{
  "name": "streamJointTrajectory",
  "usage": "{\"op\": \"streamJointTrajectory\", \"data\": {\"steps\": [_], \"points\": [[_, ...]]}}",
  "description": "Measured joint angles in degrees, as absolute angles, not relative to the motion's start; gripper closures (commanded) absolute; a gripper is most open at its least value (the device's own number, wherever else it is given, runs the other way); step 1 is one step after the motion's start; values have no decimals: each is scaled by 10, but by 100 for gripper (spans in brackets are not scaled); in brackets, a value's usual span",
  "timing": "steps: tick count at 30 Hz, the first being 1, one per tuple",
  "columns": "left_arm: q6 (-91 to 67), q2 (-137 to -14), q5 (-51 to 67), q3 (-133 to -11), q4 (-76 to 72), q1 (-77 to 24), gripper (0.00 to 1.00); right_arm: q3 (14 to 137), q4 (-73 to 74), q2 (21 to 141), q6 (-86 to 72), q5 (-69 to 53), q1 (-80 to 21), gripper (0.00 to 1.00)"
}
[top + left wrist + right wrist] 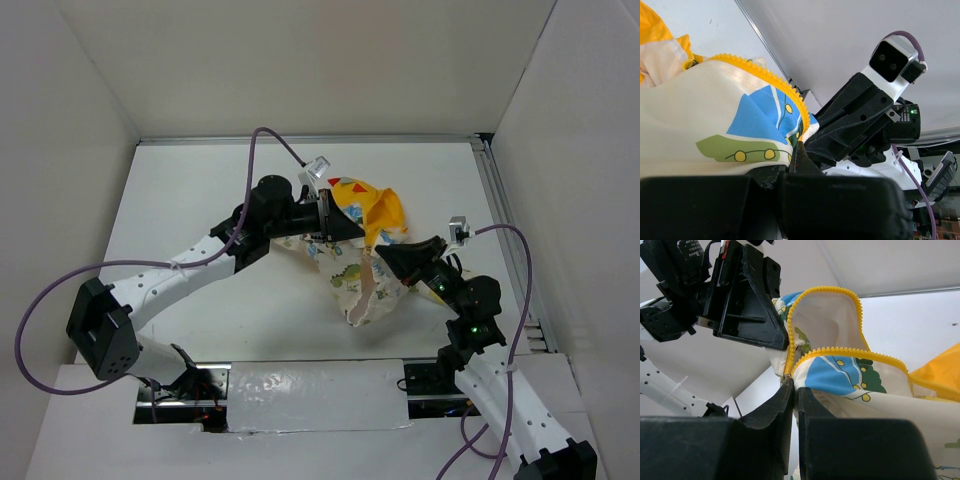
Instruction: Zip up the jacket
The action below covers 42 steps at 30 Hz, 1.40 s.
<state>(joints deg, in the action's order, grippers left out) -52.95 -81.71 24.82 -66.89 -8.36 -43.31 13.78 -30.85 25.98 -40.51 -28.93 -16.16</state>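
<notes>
The jacket (pixel 352 282) is held bunched up above the table between both grippers, cream printed side out, with its yellow lining (pixel 385 212) at the far side. My left gripper (pixel 345 230) is shut on the jacket's edge beside the yellow zipper teeth (pixel 776 81); in the left wrist view the gripper (pixel 796 151) pinches the cream fabric (pixel 700 115). My right gripper (pixel 386 256) is shut at the lower end of the zipper; in the right wrist view the gripper (pixel 794 385) clamps where the two rows of teeth (pixel 840 353) meet. The rows are apart above that point.
White walls enclose the white table (pixel 200 200) on three sides. A metal rail (pixel 505 230) runs along the right edge. Purple cables (pixel 270 135) loop over each arm. A strip of silver tape (pixel 310 395) lies at the near edge between the bases.
</notes>
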Motion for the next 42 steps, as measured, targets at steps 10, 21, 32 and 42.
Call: {"op": "streamJointTrajectory", "data": {"steps": [10,21,32,42], "points": [[-529,-823,265,-669,-93,-432,100,138,-309,260,-413,-286,-162,100],[-524,-825,285,-669,-99,-431,100,138,-321,271,-431,-276,-162,100],[-495,-847,303,-691,-79,-427,100,138,-329,275,-434,-269,-163,100],[-462,-849,307,-694,-55,-431,100,151,-316,275,-412,-266,-163,100]]}}
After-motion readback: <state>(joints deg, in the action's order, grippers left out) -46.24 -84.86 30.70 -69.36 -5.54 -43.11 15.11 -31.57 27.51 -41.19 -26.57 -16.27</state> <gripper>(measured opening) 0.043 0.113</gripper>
